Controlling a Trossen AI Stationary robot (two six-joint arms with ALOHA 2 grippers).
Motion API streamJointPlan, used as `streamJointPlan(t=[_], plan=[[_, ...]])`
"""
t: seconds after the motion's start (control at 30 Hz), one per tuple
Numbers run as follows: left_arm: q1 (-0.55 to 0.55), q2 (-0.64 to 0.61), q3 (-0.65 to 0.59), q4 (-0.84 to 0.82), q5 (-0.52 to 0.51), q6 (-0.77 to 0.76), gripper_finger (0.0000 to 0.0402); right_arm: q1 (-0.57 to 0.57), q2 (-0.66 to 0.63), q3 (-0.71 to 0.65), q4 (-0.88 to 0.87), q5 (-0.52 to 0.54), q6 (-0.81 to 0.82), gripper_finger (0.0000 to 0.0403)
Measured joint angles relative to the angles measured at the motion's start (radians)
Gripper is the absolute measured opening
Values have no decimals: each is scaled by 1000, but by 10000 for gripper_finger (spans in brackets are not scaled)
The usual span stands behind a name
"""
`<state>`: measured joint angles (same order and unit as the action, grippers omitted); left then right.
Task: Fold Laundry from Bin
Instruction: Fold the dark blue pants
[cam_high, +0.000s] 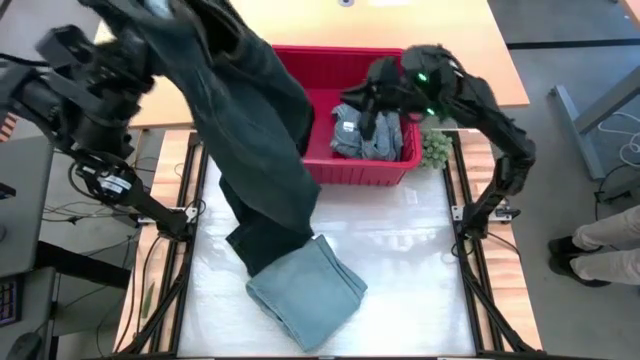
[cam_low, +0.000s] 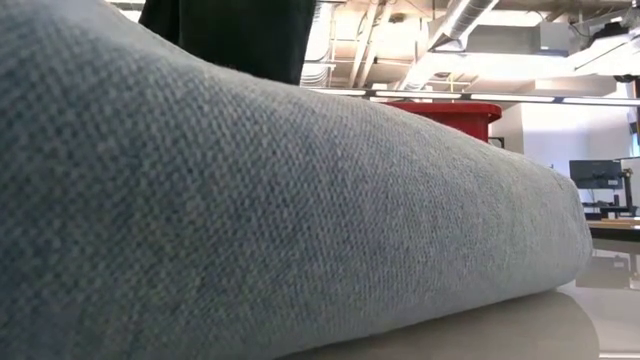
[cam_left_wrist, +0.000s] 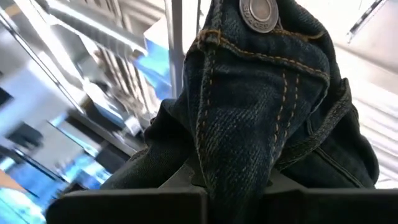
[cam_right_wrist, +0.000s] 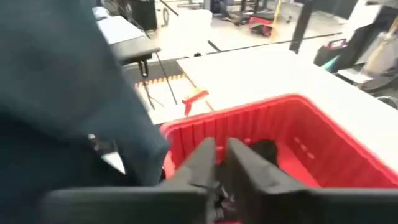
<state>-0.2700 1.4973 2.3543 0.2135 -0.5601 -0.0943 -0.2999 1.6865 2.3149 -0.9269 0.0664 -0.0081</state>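
The red bin (cam_high: 385, 165) at the table's (cam_high: 420, 270) far edge holds a rumpled grey-and-striped heap of laundry (cam_high: 362, 135), and my right hand (cam_right_wrist: 220, 163) hangs just over it, fingers nearly pressed together, pinching nothing I can see. My left hand (cam_left_wrist: 233, 186) is clamped on the dark denim jeans (cam_high: 255, 130), held high, button and orange stitching showing, legs trailing down to the folded blue-grey garment (cam_high: 305, 290) on the table's near side.

Laundry (cam_high: 368, 132) in bin (cam_high: 322, 62).
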Motion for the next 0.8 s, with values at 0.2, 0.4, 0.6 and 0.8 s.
streamJointPlan(t=[0.2,0.4,0.6,0.8], plan=[[-47,45,-1,-2,31,-73,9,-52,102,-177,388,-85,53,20],[-88,60,0,7,-11,-82,9,-36,262,-287,895,-165,250,16],[-92,61,0,27,-58,-80,9,47,453,-285,1356,-224,519,16],[-91,29,-1,78,-218,126,9,208,526,-286,1495,-227,568,16]])
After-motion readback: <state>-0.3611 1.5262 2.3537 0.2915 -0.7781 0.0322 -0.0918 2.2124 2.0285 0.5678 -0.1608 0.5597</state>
